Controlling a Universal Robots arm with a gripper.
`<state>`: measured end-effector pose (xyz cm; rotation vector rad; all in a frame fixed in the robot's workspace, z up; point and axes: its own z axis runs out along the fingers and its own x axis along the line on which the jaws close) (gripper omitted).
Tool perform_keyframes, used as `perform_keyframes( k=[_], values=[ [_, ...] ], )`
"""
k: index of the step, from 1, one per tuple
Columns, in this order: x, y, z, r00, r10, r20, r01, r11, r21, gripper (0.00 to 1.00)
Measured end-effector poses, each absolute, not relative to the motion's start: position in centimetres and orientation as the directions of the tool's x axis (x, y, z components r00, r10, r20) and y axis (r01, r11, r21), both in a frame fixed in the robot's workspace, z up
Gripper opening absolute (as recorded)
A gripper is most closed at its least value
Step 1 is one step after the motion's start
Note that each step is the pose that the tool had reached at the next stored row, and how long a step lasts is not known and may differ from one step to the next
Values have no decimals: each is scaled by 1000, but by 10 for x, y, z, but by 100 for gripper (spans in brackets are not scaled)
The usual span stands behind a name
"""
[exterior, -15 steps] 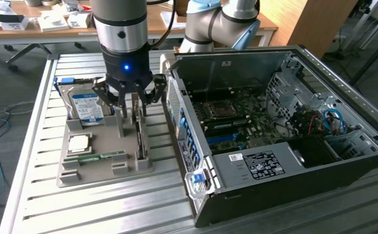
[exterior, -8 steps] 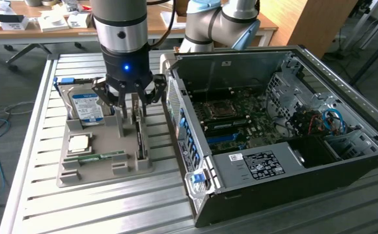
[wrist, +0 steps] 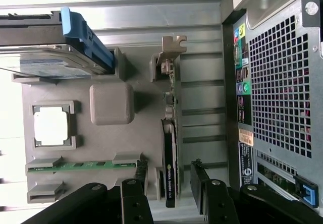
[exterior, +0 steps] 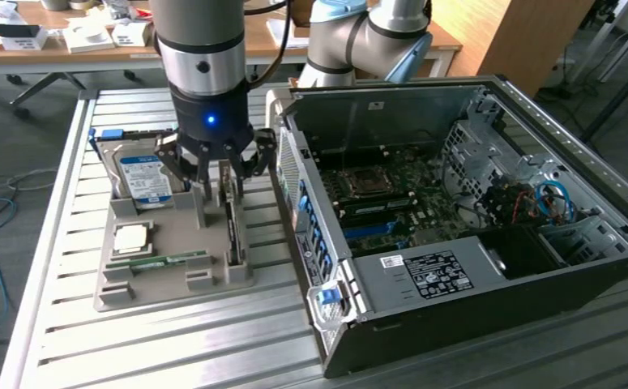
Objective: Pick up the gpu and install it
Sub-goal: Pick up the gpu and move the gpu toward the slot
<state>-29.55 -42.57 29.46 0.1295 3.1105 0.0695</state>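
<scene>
The gripper has its jaws open, one finger on each side of the gpu, with a gap visible between either finger and the card. The gpu stands on its long edge in a slot of the grey holder, along the holder's side nearest the case. Its silver bracket is at the end toward the hard drive.

On the card's other side lie a raised grey block, a chip and a memory stick, all well apart from the fingers. A narrow strip of bare table separates the holder's edge from the case's rear panel.

In the exterior view the gripper hangs straight down over the gpu. On the exterior view's right, the case lies open side up, its board exposed.
</scene>
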Motion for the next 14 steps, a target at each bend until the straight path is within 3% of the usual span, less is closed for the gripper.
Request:
perform_keyframes(
  k=[14],
  values=[
    [-295, -426, 289, -996, 84, -26, 82, 996, 46, 47]
  ],
)
